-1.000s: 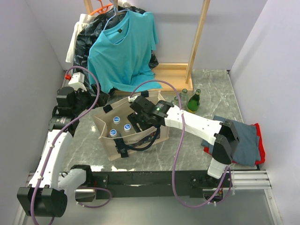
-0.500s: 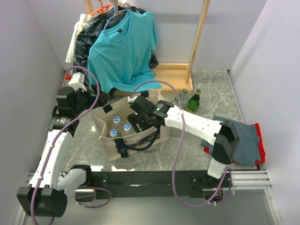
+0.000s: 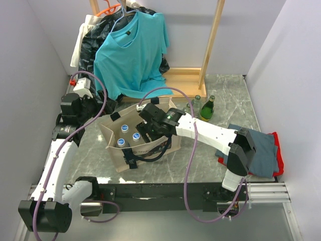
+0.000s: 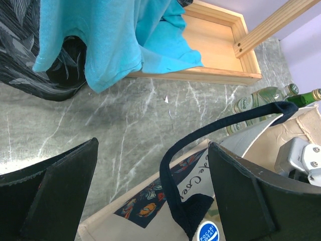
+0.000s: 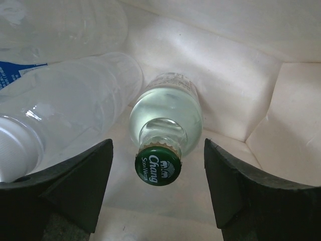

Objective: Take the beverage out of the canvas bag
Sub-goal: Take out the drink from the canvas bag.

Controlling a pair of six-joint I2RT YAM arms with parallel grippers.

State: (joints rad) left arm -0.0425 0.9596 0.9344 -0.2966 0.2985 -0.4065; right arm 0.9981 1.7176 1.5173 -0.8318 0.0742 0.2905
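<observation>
The beige canvas bag (image 3: pixel 150 149) with black handles stands open in the middle of the table. My right gripper (image 3: pixel 149 131) reaches down inside it. In the right wrist view the gripper (image 5: pixel 157 153) is open, its fingers on either side of a clear glass bottle's green cap (image 5: pixel 158 169) without touching it. That bottle (image 5: pixel 168 118) stands on the bag's floor beside clear plastic bottles (image 5: pixel 75 95). Blue-capped bottles (image 3: pixel 123 129) show from above. My left gripper (image 4: pixel 153 150) hangs open above the bag's far corner, with a black handle (image 4: pixel 175 165) beneath the gap.
Three green glass bottles (image 3: pixel 207 108) stand on the table behind the bag on the right. Folded grey and red clothes (image 3: pixel 261 150) lie at the right edge. A teal shirt (image 3: pixel 131 50) hangs on a wooden rack (image 3: pixel 210 45) at the back, over dark bags (image 3: pixel 93 40).
The right arm has shifted very slightly left over the bag. Nothing else has visibly moved.
</observation>
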